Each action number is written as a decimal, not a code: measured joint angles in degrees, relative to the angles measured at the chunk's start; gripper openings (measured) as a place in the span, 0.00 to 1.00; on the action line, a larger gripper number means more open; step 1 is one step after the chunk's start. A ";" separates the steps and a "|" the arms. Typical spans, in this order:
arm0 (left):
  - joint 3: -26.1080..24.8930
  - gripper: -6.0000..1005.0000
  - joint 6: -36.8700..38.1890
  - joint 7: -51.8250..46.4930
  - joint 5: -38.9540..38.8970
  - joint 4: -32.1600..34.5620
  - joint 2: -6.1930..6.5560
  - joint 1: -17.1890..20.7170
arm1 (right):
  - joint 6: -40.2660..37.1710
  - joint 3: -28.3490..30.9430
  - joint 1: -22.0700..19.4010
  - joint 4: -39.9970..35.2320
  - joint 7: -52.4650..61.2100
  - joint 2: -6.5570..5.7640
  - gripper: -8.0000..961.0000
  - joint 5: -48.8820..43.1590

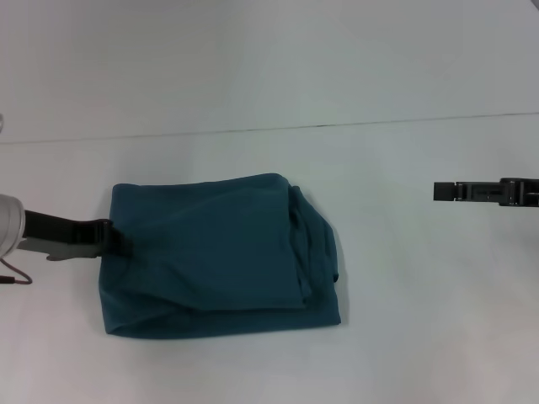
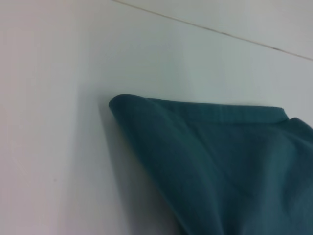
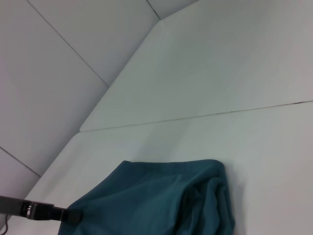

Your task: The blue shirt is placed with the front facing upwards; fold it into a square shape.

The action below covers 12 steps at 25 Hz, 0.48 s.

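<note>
The blue shirt lies folded into a rough, lumpy rectangle on the white table, sitting left of the middle and well in from the near edge. Its top layer lies fairly flat with a clean fold line along the near side, while the right edge bunches up in thick rumpled folds. The left edge is lifted a little, rounded over in the left wrist view, where a ribbed band shows along the far side.

Right at that left edge, the left gripper comes in low from the table's left side, its dark tip touching the cloth about halfway along. Its fingers are clamped on the fabric. The right wrist view shows the same dark tip meeting the shirt's left edge.

Over on the right, the right gripper hangs well apart from the shirt, level and pointing inward, with a broad stretch of bare table between it and the bunched right edge. Its fingers cannot be made out as apart or together.

Open white surface runs all round the shirt, widest to the right and beyond it. A thin dark seam crosses the table behind the shirt. Pale panelled wall rises past the far edge.
</note>
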 joint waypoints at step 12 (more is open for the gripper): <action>-1.19 0.15 0.63 -0.35 -0.05 9.05 -1.49 3.62 | 0.19 -0.05 0.23 0.76 -0.33 0.08 0.98 -0.28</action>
